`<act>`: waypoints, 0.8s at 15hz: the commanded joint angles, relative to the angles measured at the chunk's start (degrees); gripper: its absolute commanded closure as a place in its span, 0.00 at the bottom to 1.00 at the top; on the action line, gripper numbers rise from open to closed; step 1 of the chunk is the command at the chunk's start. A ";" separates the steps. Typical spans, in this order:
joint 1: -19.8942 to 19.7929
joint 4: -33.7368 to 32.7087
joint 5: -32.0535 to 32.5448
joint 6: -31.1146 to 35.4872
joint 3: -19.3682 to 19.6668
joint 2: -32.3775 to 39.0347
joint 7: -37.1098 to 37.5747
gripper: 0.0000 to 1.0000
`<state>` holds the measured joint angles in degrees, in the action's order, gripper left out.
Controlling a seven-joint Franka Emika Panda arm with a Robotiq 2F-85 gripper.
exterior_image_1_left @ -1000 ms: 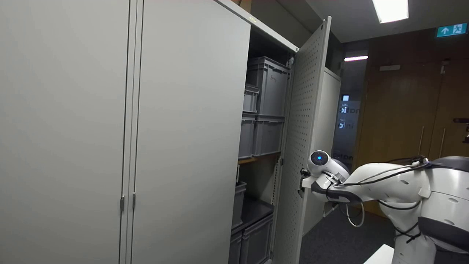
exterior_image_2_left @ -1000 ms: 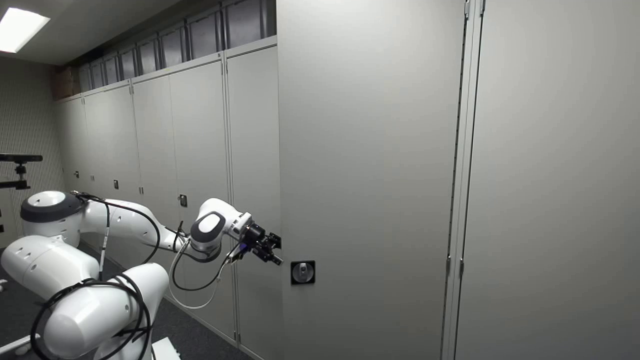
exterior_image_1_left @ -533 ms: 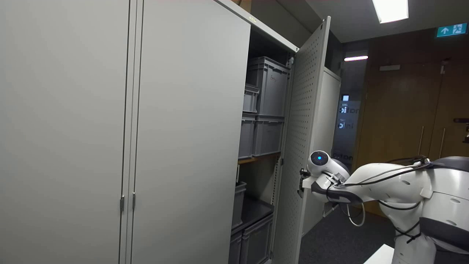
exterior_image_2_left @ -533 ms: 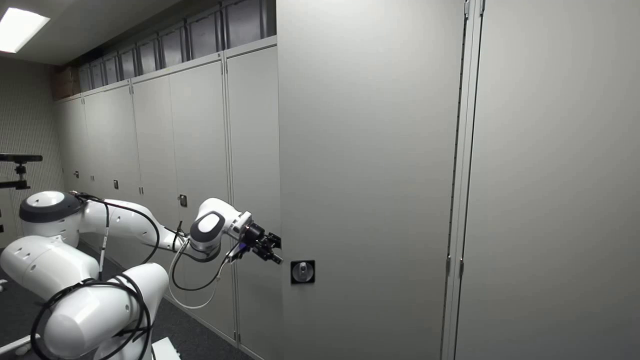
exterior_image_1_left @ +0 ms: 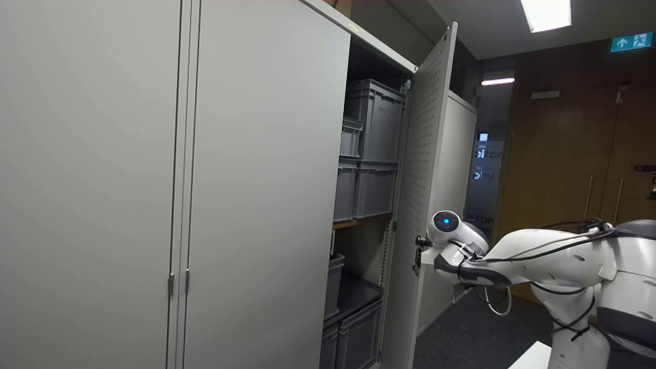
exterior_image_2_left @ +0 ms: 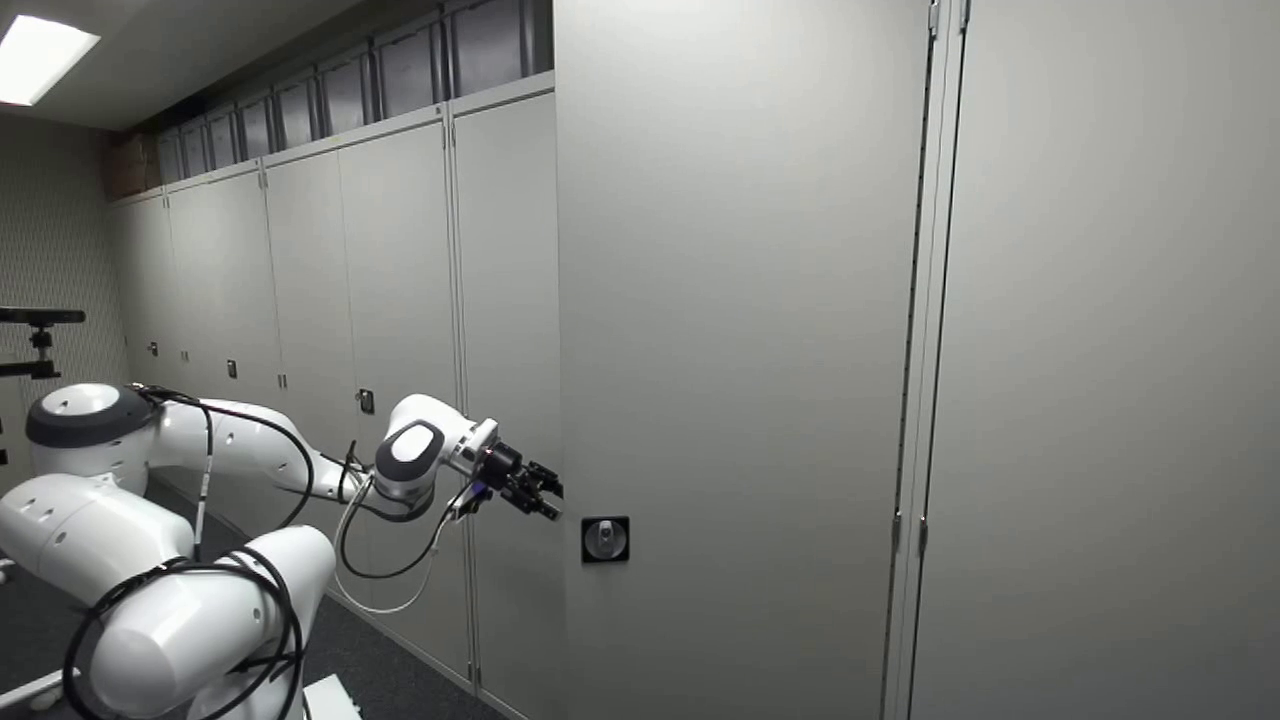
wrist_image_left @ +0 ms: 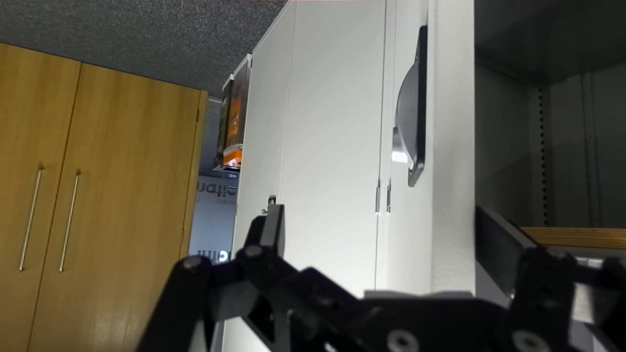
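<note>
The gripper (wrist_image_left: 377,215) is found with its fingers spread wide apart. The free edge of the open cabinet door (wrist_image_left: 453,146) is straddled, one finger being placed close by the inner face; contact cannot be confirmed. On the outer face, near the gripper, a black-framed handle (exterior_image_2_left: 605,539) is mounted. In an exterior view, grey bins (exterior_image_1_left: 378,189) are seen stacked on a wood-edged shelf (exterior_image_1_left: 353,224) inside.

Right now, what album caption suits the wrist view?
Open tool straddling a cabinet door's edge, near its dark handle.
</note>
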<state>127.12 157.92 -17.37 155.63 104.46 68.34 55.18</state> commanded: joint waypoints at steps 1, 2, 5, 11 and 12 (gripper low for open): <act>1.14 -0.35 -1.28 0.89 0.50 0.87 -3.32 0.00; 1.24 -0.64 -1.28 1.04 0.37 0.80 -3.48 0.00; 1.32 -1.83 -1.29 1.19 0.20 0.49 -4.10 0.00; 0.48 -5.13 -0.99 1.06 -0.69 -0.12 -5.00 0.00; 0.40 -5.66 -0.93 0.95 -0.86 -0.14 -5.09 0.00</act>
<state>128.17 153.50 -17.37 155.63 103.66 68.33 52.85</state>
